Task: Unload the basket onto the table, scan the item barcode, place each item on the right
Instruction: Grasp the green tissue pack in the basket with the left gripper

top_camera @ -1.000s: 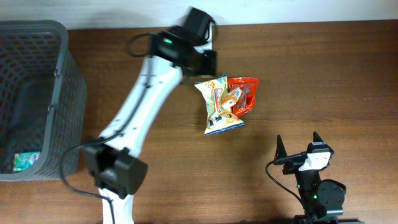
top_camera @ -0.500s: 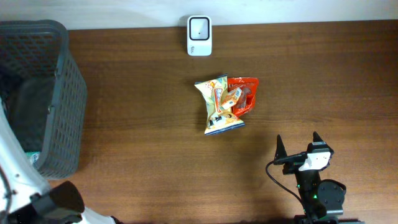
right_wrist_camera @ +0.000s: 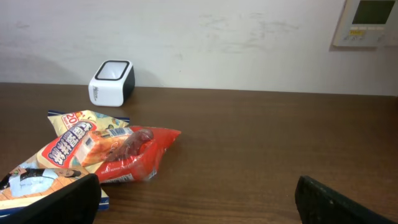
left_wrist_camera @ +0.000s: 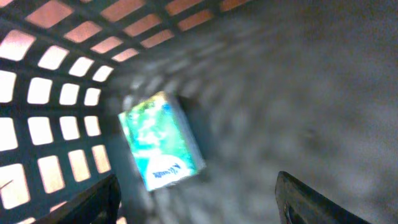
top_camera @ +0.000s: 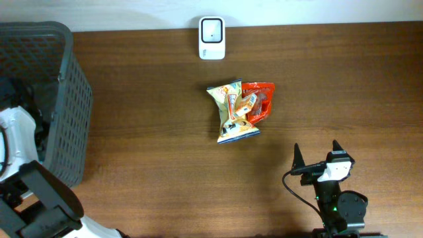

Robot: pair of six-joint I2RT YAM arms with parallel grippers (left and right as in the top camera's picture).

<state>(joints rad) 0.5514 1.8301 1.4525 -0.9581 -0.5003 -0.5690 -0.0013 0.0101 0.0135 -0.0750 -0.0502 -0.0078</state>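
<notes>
Open left tool is inside the grey plastic mesh basket; green flat packet lies slanted just ahead. Right tool open.

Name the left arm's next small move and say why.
Probably lower the left tool to grasp the green packet. Its jaws stand open and empty above the green packet, which lies on the basket floor. Two snack bags lie on the table near the scanner, likely already scanned.

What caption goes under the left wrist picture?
Open left gripper over a green packet inside the mesh basket.
</notes>
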